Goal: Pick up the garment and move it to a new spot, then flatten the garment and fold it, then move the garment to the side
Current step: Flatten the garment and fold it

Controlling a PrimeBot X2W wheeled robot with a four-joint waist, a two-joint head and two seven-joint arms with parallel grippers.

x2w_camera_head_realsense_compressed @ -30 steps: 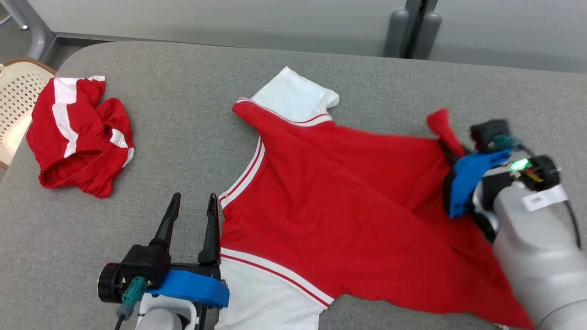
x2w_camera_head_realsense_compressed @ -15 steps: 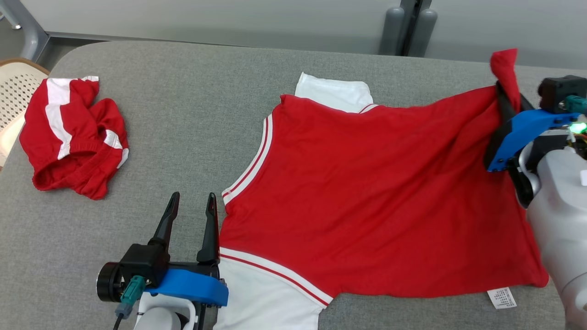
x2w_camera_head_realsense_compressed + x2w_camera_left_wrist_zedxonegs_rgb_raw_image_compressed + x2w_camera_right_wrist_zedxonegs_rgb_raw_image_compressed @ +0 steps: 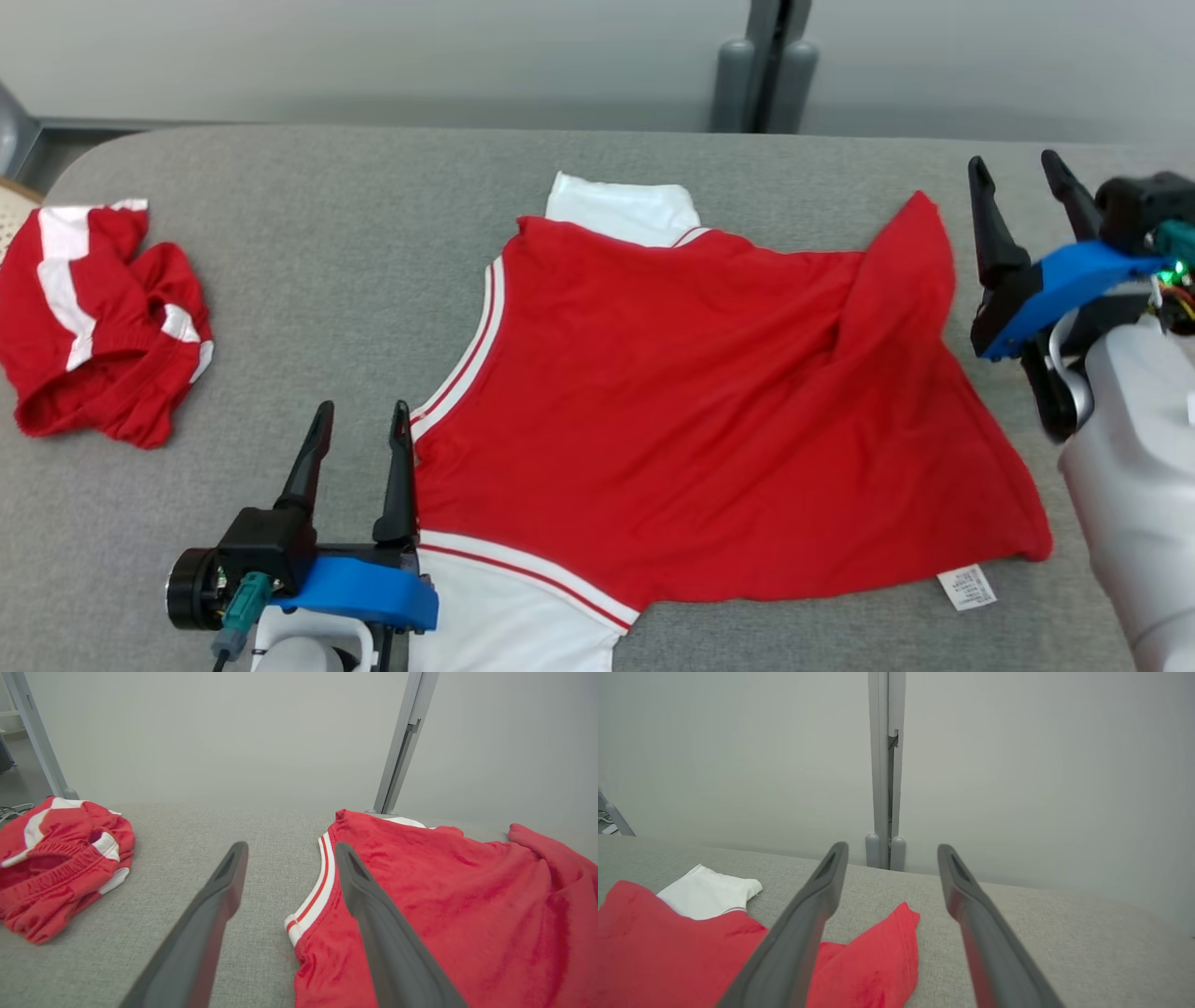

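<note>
Garment [image 3: 700, 411] is a red jersey-knit tee, soft and a bit wrinkly, lying mostly spread out across the middle of the grey table [image 3: 280, 233], which has a felt-like woven cover. The neckline faces the robot's left and is edged with a ribbed white band [image 3: 462, 362] with thin red stripes. Sleeves are plain white: the far sleeve [image 3: 621, 205] pokes out flat at the back, and the near sleeve [image 3: 504, 616] runs off the bottom of the head view. The hem side isn't flat. The far hem corner [image 3: 901, 280] is flipped over onto the body in a pointy triangular flap, with creases fanning out from it. A small white printed label [image 3: 968, 588] sticks out by the near hem corner.

Right gripper [image 3: 1013, 161] sits just beside that flap over bare table, long dark tapered fingers spread wide with nothing between them. Left gripper [image 3: 363, 408] is spread wide too and empty, down by the neckline. Its inner finger lines up with the tee's edge, and I can't tell if it touches the cloth. Way off on the robot's left is a crumpled pair of red shorts [image 3: 93, 317] with white stripes and a gathered elastic waistband, well apart from the tee.
</note>
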